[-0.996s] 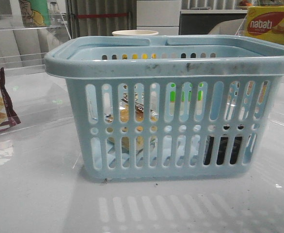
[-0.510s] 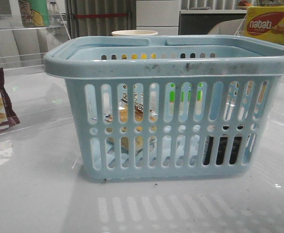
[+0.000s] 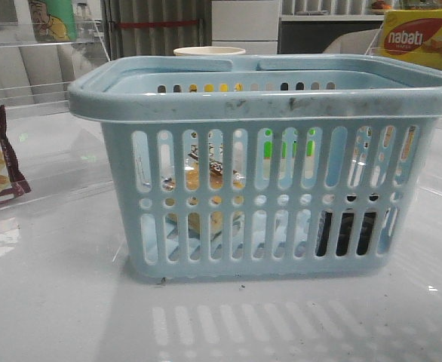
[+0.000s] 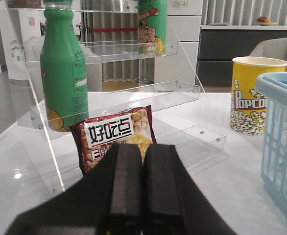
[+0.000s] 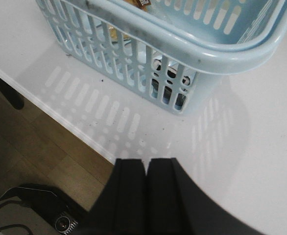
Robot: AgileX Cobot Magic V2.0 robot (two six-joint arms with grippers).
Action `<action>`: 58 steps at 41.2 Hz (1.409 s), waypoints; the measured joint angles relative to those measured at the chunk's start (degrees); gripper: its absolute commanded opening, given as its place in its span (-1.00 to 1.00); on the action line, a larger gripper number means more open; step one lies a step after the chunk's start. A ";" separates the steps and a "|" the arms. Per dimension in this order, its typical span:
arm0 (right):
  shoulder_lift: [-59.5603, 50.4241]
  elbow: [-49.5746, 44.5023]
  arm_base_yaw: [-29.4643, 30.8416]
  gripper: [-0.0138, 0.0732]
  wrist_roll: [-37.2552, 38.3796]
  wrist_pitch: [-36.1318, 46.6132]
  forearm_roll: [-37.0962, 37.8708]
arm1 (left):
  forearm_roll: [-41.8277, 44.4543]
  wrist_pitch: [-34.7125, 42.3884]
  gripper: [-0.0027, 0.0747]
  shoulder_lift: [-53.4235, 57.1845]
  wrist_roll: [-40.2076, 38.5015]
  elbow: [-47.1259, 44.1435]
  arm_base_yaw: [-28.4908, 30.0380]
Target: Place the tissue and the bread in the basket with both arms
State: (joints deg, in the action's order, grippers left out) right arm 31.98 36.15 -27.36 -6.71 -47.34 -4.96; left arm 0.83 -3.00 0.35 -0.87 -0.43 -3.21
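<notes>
The pale blue basket [image 3: 266, 102] stands in the middle of the table. Through its slots, golden-brown bread [image 3: 206, 185] in a clear packet leans inside on the left. The tissue [image 3: 348, 232] shows as a dark block inside at the lower right. Neither gripper appears in the front view. My left gripper [image 4: 142, 147] is shut and empty, left of the basket [image 4: 282, 132] and facing a shelf. My right gripper [image 5: 146, 162] is shut and empty over the table's front edge, apart from the basket [image 5: 192, 46]. The tissue [image 5: 170, 78] shows dark through the slots there.
A maroon-edged cracker packet [image 4: 116, 133] leans on a clear acrylic shelf [image 4: 133, 95] that holds a green bottle [image 4: 62, 73]. A popcorn cup [image 4: 253, 95] stands behind the basket. A yellow nabati box [image 3: 421, 36] sits at the back right. The table edge [image 5: 75, 125] drops to wooden floor.
</notes>
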 measured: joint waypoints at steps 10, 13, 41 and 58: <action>0.00 0.00 0.00 -0.55 0.00 0.00 0.00 | 0.04 0.00 -0.70 0.00 0.00 0.00 -0.04; 0.00 0.00 0.00 -0.55 0.00 0.00 0.00 | 0.04 0.00 -0.70 0.00 0.00 0.00 -0.04; 0.00 0.00 0.00 -0.55 0.00 0.00 0.00 | 0.04 0.00 -0.70 0.00 0.00 0.00 -0.04; -8.27 -2.19 13.51 -0.55 0.00 1.25 2.03 | 0.04 0.09 -0.70 0.00 0.00 0.00 -0.04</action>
State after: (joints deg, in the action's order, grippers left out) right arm 23.70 33.96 -13.85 -6.71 -46.08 -2.92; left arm 0.87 -2.91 0.35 -0.87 -0.43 -3.25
